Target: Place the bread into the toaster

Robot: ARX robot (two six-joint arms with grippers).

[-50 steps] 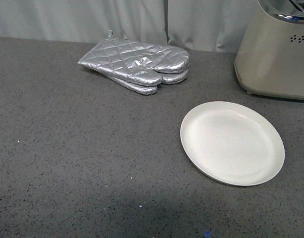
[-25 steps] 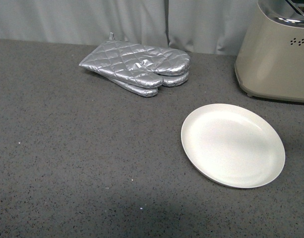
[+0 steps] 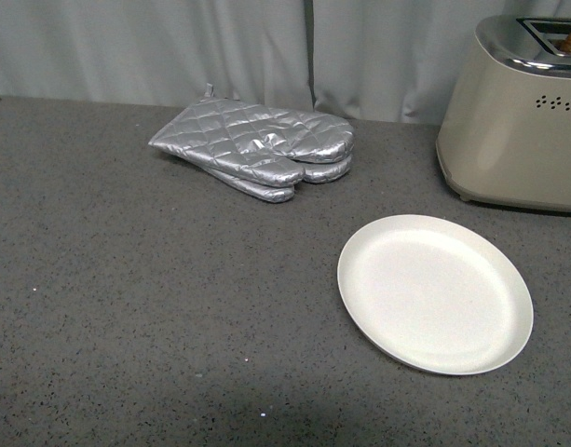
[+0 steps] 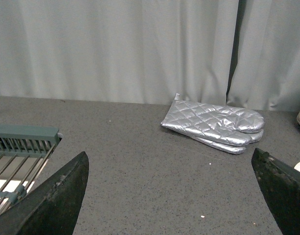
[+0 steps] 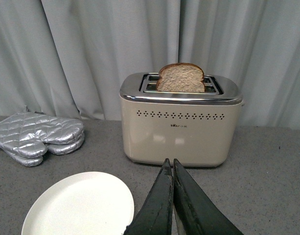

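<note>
Grey speckled counter (image 3: pixel 155 307) against a pale curtain, nothing on it moving. Change over the last second is mostly viewpoint: front view has dropped and shifted, so the toaster (image 5: pixel 181 120) top, cropped before, now shows with a sliver of crust in the corner; plate (image 3: pixel 434 293) sits lower in frame. Mitts (image 3: pixel 257 140) keep the same spot relative to plate and toaster, so the camera moved, not the objects. Bread (image 5: pixel 181 78) stands upright in the toaster's near slot, rounded top proud of the chrome; plate is bare. Right gripper (image 5: pixel 173 196) has its fingers pressed together, holding nothing, high over the counter in front of the toaster, near the plate edge and well clear of the bread. Left gripper (image 4: pixel 169 191) is spread wide, empty, out over the counter facing the mitts; a wire rack (image 4: pixel 17 161) shows at the edge of its view. My read: placement is done and the arms are backing to rest. Slice isn't seated down; can't tell if the lever needs pressing.
</note>
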